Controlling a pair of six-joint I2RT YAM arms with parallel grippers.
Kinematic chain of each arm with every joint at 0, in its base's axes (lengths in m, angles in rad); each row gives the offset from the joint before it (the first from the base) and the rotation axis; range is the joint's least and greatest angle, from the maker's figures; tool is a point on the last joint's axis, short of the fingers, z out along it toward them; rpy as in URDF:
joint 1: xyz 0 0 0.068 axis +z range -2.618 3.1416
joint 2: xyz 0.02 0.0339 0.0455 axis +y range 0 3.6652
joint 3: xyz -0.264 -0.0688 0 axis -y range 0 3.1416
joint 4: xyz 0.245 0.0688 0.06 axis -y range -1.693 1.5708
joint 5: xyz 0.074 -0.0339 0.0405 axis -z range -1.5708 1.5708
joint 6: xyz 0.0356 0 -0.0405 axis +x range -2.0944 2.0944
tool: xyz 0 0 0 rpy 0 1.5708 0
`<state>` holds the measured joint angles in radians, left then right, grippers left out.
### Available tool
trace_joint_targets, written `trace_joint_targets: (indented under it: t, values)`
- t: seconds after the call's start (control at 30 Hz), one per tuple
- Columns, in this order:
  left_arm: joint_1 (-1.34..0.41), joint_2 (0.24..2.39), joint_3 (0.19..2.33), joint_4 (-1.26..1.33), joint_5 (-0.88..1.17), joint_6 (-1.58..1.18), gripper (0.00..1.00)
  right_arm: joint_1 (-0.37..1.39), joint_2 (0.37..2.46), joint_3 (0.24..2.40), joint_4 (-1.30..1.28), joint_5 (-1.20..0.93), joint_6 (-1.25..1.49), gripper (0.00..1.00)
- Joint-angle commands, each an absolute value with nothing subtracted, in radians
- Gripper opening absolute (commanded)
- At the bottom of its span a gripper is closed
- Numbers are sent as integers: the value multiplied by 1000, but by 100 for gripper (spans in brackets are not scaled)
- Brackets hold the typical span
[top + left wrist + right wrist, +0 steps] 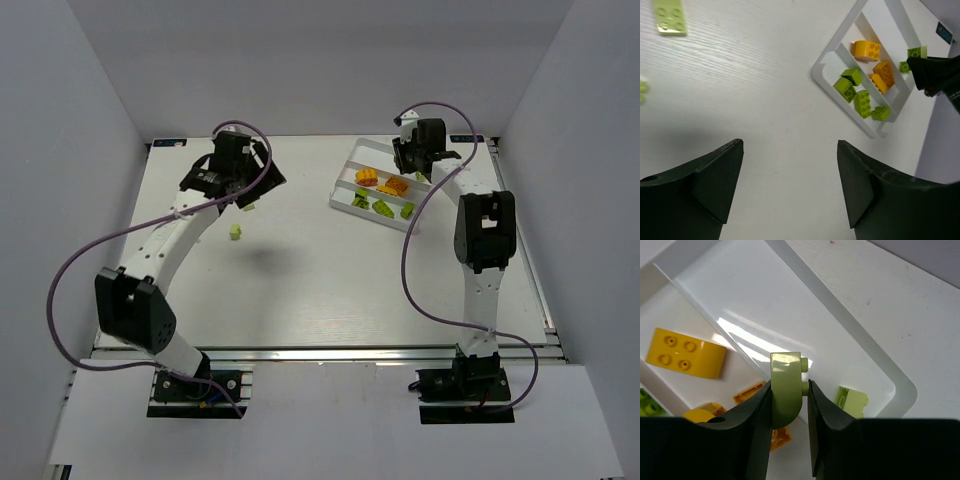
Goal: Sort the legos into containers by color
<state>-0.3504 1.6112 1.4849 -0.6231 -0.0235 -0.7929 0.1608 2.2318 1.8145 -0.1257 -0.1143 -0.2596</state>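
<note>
at the left of the white desk, a flat lime-green studded plastic plate lies loose. a second lime-green scrap is cut off at the edge of the left wrist view, and both are well apart from the tray. the left arm's black jaws hang near them above the desk, spread wide with nothing between. to the right sits the white rectangular plastic tray, split by ridges into long compartments: lime-green studded bricks in the near one, orange studded bricks in the middle, and one pale green brick alone in the far one. over the tray's far side the right arm's jaws are narrowed onto a pale lime-green rounded plastic brick, pinched by its flanks with its studs pointing sideways, about above the ridge between the orange row and the far compartment. the step in hand looks like dropping this brick. the next move, i judge, calls for shifting clear of the orange row before letting go; which green compartment is meant i cannot tell. no brand, label or writing can be read.
</note>
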Motion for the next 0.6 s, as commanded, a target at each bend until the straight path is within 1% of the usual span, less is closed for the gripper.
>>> trace_joint_targets:
  t: [0.0,0.13,0.2,0.23,0.3,0.33,0.4,0.43,0.5,0.57]
  values:
    - [-356,1496,1431,-761,-170,-677,87,150,2246,1876,-63,-28,-324,0]
    - [-356,1465,1378,-851,-258,-631,91,150,2273,1879,-35,-5,-347,20]
    - [-356,1465,1355,-867,-293,-617,91,153,2281,1879,-23,-5,-359,27]
    - [-356,1471,1348,-871,-304,-606,91,150,2281,1879,-23,-5,-360,38]
    - [-356,1482,1333,-876,-317,-603,92,150,2275,1871,-23,-5,-365,54]
    - [-356,1489,1328,-871,-321,-603,92,146,2263,1865,-25,-5,-364,64]
    - [-356,1500,1312,-861,-325,-600,92,144,2244,1844,-31,-17,-357,70]
    - [-356,1512,1307,-851,-327,-600,92,137,2223,1836,-37,-40,-341,74]
    - [-356,1529,1299,-842,-333,-595,92,127,2194,1818,-47,-67,-318,76]
    - [-356,1561,1302,-836,-340,-584,91,114,2131,1789,-46,-135,-287,76]
